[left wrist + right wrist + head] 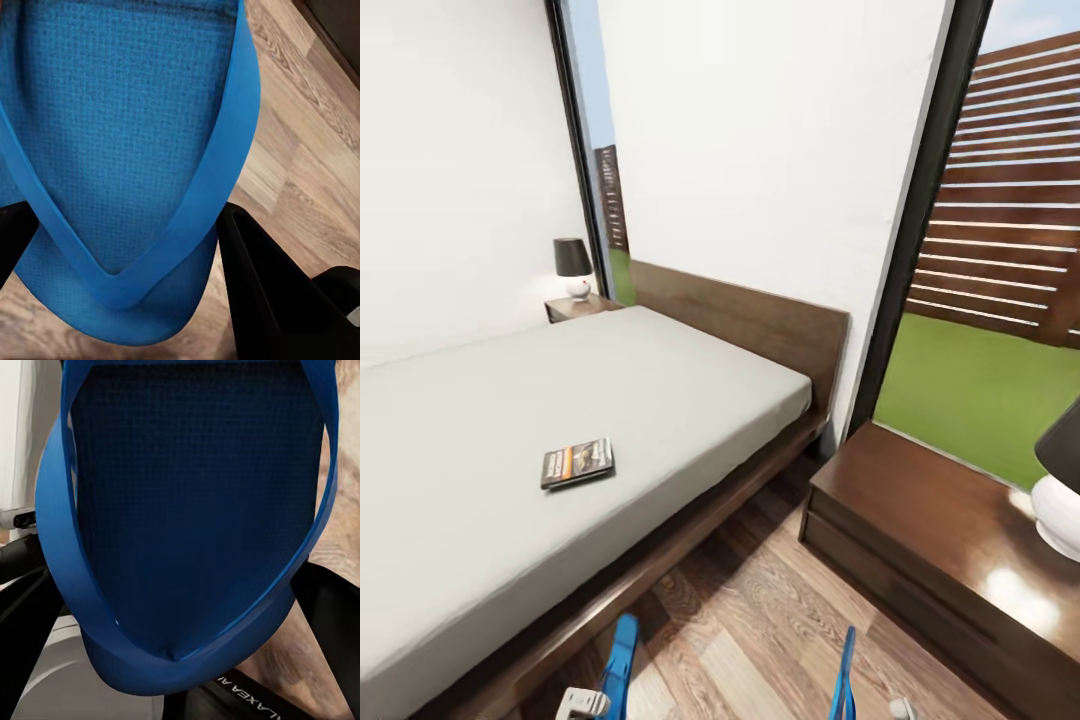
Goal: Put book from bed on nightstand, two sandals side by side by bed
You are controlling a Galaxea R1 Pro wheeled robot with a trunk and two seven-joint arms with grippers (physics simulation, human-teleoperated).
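- Your left gripper [127, 247] has its two black fingers [270, 292] on either side of the toe end of a blue sandal [127, 112], closed on it where the two straps meet in a V; the sole is finely textured and bright blue.
- Your right gripper [176, 660] holds the other sandal [187, 502] the same way, black fingers [330, 615] flanking the toe end; this sole reads darker, in shadow, with the strap looping wide around it.
- In the head view both sandals stand up on edge at the lower rim: the left one [622, 655] just beside the bed frame, the right one [845, 675] over open floor, well apart from each other.
- Below them lies light brown wood-plank floor [760, 630], a narrow strip between bed and cabinet.
- To your right, the near nightstand [920, 530] fills the corner, dark reddish-brown with a glossy top; a lamp with a white base [1058, 515] and dark shade stands on its far end.
- To your left, the bed [690, 380] runs back to a dark wooden headboard; its mattress is plain pale grey.
- The book [576, 462] lies flat on the mattress, nearer your side edge, dark cover with an orange-and-white band, nothing touching it.
- Beyond the bed, a second nightstand [578, 308] carries a small lamp [573, 268] with a dark shade.
- Dark-framed windows [920, 200] show a slatted fence and grass outside.
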